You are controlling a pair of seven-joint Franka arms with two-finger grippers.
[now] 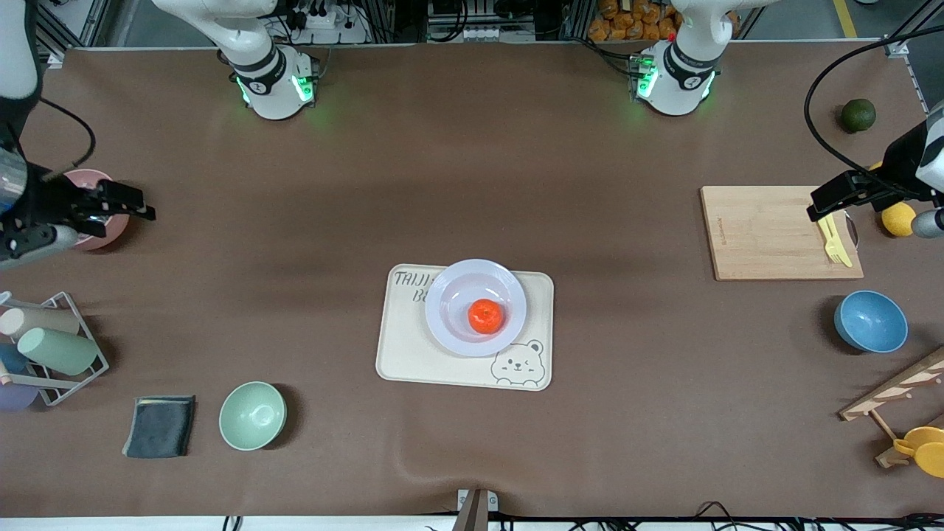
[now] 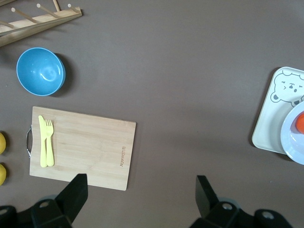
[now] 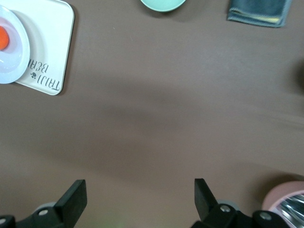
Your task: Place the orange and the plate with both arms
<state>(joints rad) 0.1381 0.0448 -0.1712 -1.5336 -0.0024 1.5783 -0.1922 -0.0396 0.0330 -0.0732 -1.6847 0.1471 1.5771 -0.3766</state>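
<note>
The orange (image 1: 485, 316) sits in the pale lavender-white plate (image 1: 451, 291), which rests on the cream bear tray (image 1: 413, 354) at the table's middle. My left gripper (image 1: 822, 203) is open and empty, up over the wooden cutting board's edge at the left arm's end. My right gripper (image 1: 136, 203) is open and empty, up beside a pink bowl at the right arm's end. The left wrist view shows its open gripper (image 2: 140, 190), the plate's edge (image 2: 290, 140) and the orange (image 2: 300, 123). The right wrist view shows its open gripper (image 3: 138, 194), the plate (image 3: 14, 54) and the orange (image 3: 2, 37).
A cutting board (image 1: 767, 232) with yellow fork and knife (image 1: 833, 240), a blue bowl (image 1: 870, 321), lemons (image 1: 897, 219), a dark green fruit (image 1: 858, 115) and a wooden rack (image 1: 896, 394) lie at the left arm's end. A mint bowl (image 1: 252, 415), grey cloth (image 1: 159, 426), cup rack (image 1: 51, 346) and pink bowl (image 1: 96, 228) lie at the right arm's end.
</note>
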